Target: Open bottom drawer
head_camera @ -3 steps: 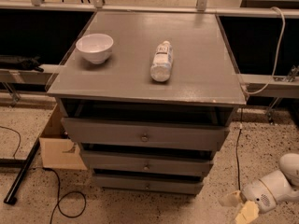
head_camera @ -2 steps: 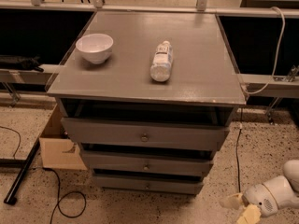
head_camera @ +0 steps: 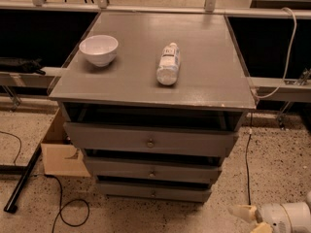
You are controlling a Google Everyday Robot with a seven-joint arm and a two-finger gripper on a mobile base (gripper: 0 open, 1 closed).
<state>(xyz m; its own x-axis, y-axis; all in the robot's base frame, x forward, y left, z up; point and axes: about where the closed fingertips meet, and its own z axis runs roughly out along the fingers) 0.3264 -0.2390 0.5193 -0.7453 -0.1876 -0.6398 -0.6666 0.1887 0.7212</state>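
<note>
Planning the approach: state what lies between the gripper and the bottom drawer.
In the camera view, only bare speckled floor separates the gripper, low at the right, from the bottom drawer. A thin cable runs on the floor just beside that stretch.

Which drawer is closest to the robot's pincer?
The bottom drawer, the lowest with the shortest front; the pincer sits low at the right, by the floor.
</note>
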